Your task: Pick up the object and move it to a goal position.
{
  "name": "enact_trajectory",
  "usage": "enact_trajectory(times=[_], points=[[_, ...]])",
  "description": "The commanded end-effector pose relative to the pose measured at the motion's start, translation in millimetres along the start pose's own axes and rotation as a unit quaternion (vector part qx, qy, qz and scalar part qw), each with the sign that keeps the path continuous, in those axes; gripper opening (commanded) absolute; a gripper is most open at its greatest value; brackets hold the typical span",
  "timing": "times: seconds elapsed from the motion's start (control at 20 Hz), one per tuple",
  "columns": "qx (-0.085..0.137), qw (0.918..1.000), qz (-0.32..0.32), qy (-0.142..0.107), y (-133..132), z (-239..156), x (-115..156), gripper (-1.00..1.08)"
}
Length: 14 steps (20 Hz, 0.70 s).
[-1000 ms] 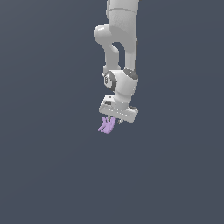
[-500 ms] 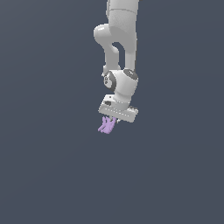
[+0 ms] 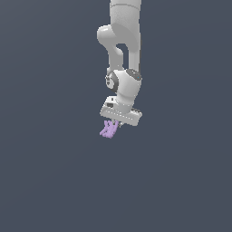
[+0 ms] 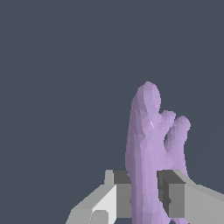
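Observation:
The object (image 3: 108,129) is a small lavender lump with short finger-like prongs. It hangs under the white gripper (image 3: 113,123) in the middle of the exterior view. In the wrist view the object (image 4: 148,148) stands between the two grey fingers (image 4: 123,192), which press on its sides. The gripper (image 4: 143,192) is shut on it. Its prongs stick out beyond the fingertips. The arm reaches down from the top of the exterior view.
A plain dark grey-blue surface (image 3: 54,181) fills both views. No goal marker or other item shows.

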<state>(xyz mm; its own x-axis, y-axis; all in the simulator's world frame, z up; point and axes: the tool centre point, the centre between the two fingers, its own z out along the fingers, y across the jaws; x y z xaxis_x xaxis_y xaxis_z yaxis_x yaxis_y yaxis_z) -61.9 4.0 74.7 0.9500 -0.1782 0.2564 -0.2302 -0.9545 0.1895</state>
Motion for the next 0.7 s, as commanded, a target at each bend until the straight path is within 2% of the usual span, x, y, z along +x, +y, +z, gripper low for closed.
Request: enact_trajectory(times=[0.0,0.3,0.65], points=[[0.0,1.0,0.0,0.0,7.6,-7.8,6.8,-1.0],[0.0,1.0,0.0,0.0,33.1,-35.6,30.0,-1.0],[0.002,1.0,0.0,0.0,76.2,-82.5,69.8,-1.0]])
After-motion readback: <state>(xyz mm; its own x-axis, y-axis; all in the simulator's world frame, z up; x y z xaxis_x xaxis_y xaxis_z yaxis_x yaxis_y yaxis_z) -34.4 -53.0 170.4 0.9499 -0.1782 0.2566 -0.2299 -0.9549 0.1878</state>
